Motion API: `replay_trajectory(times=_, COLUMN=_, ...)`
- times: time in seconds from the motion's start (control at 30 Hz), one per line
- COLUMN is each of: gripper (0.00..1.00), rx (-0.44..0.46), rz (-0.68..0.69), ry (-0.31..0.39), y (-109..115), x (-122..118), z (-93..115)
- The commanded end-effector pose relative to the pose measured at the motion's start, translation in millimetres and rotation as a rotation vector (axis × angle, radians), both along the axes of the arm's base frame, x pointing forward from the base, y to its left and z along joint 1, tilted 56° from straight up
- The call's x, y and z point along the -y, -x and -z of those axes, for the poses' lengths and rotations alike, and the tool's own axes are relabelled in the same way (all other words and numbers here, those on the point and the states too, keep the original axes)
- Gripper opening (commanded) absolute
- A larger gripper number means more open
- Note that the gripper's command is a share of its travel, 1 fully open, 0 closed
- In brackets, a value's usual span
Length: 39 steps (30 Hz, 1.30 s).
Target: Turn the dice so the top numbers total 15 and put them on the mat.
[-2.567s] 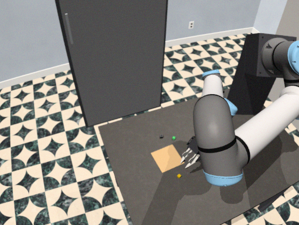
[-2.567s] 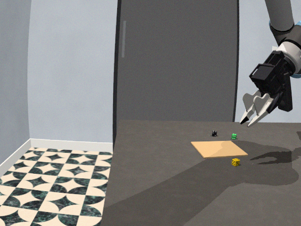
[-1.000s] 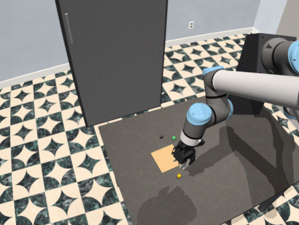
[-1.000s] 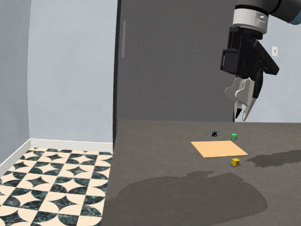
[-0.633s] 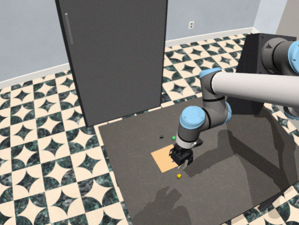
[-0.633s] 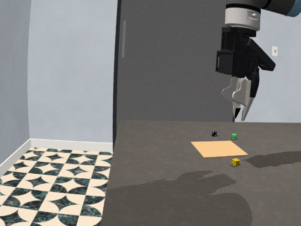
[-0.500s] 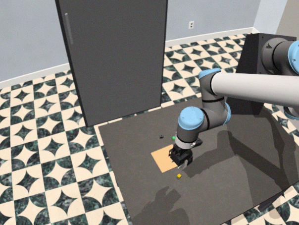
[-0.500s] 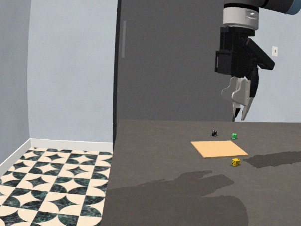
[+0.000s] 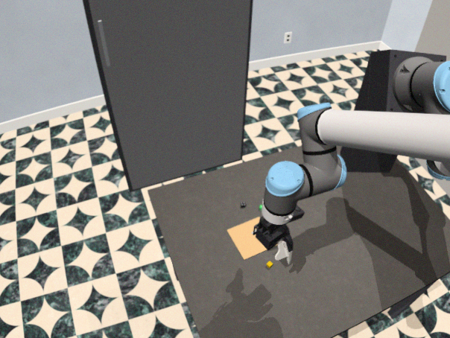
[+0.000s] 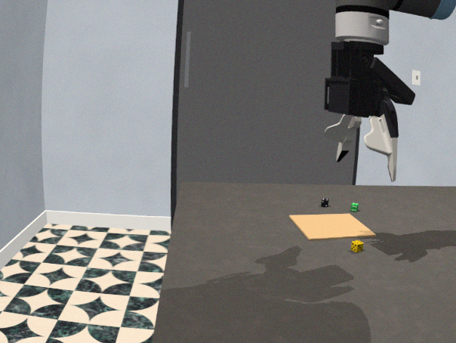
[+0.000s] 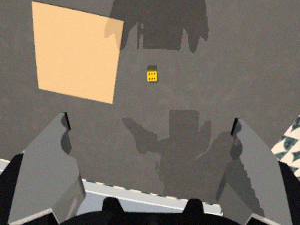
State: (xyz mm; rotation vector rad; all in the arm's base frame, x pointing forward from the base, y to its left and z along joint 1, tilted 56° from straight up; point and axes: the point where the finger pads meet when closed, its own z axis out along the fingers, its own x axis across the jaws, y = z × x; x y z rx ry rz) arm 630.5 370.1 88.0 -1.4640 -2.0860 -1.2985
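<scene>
- The gripper [image 10: 371, 162] hangs high above the dark tabletop [image 10: 234, 234], its jaws spread wide and nothing between them.
- In the wrist view the two pale fingers stand far apart at the left and right edges, with only the tabletop and shadow showing between them.
- The tan mat [image 10: 330, 225] lies flat on the tabletop, and no die rests on it.
- The yellow die [image 10: 357, 245] sits flat on the tabletop just beside the mat's near corner, off the mat; the wrist view shows it [image 11: 152, 75] a little to the right of the mat [image 11: 75, 54], and its top face looks like a six, though the pips are small.
- The green die [image 10: 354, 206] sits on the tabletop just beyond the mat's far edge, apart from it.
- The black die [image 10: 325, 202] sits left of the green one, also beyond the far edge and off the mat; its top number is too small to read.
- From the top view the gripper [image 9: 284, 257] is over the tabletop at the mat's right side, near the yellow die [image 9: 269, 264].
- A tall grey cabinet [image 9: 171, 85] stands behind the tabletop on the patterned tile floor [image 9: 67, 208].
</scene>
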Motion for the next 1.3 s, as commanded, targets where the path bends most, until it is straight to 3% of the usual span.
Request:
replay_trajectory(times=0.0, gripper=1.00, rx=0.006, rz=-0.002, ry=0.002, y=-3, x=0, z=-2)
replay_trajectory(times=0.23, gripper=1.00, rx=0.019, rz=-0.012, ry=0.007, y=-4, x=-8, z=4)
replay_trajectory(times=0.43, gripper=1.00, rx=0.072, rz=-0.049, ry=0.023, y=-8, x=-38, z=28)
replay_trajectory(times=0.47, gripper=0.18, rx=0.072, rz=-0.049, ry=0.023, y=-8, x=-38, z=28)
replay_trajectory(times=1.27, gripper=0.18, rx=0.072, rz=-0.049, ry=0.023, y=-8, x=-38, z=28)
